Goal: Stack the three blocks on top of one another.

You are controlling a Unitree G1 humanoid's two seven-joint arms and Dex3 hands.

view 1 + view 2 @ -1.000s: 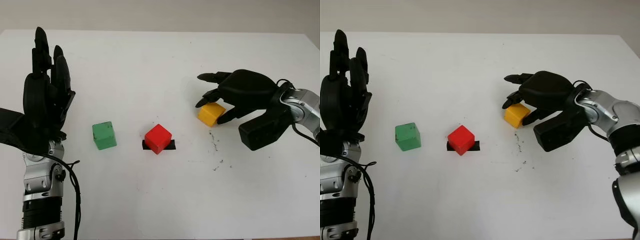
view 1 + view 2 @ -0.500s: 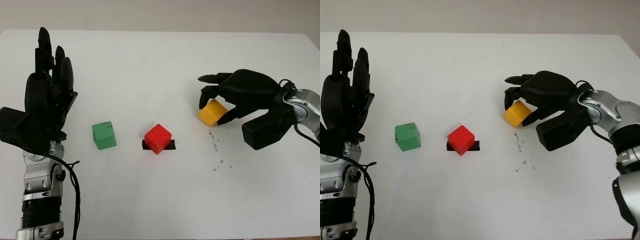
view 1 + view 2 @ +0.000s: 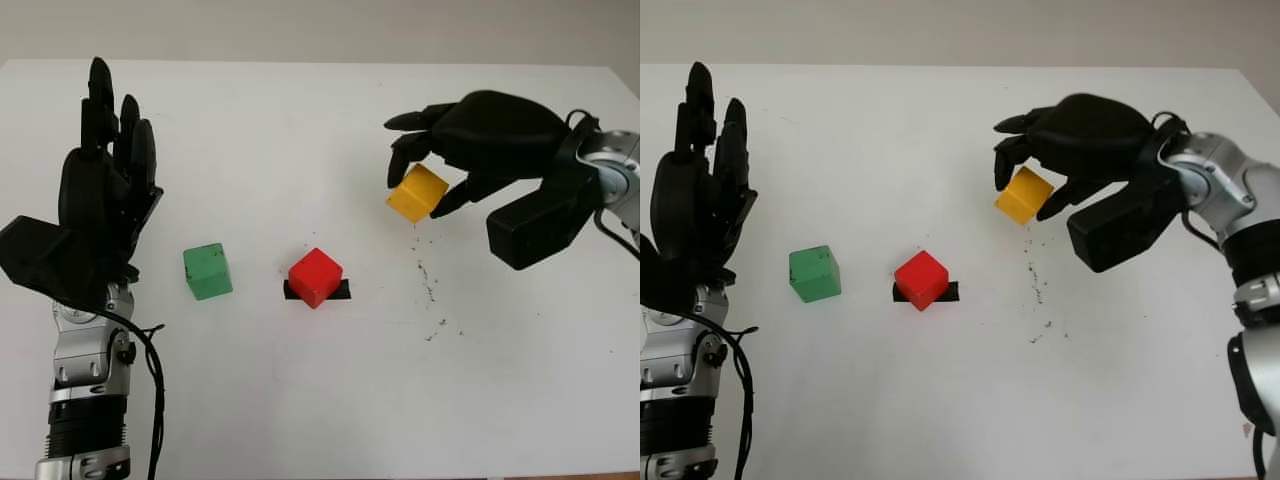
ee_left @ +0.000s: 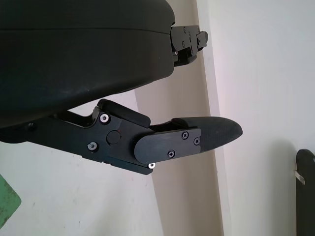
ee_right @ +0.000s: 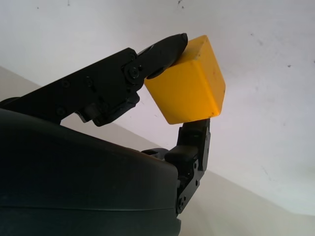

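From the head views, the right hand (image 3: 432, 180) grips the yellow block (image 3: 417, 193), tilted and lifted off the white counter (image 3: 300, 400), up and right of the red block (image 3: 316, 277). Three blocks in all: yellow held, red on a black strip (image 3: 343, 290), green block (image 3: 208, 271) well left. The left hand (image 3: 105, 190) is open, raised near the counter's left edge. Bare counter lies between the blocks.

In the right wrist view, fingers (image 5: 162, 51) pinch the yellow block (image 5: 184, 83) from opposite sides.

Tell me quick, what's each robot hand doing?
Left hand: open, raised at the table's left side.
Right hand: shut on the yellow block, lifted off the table.
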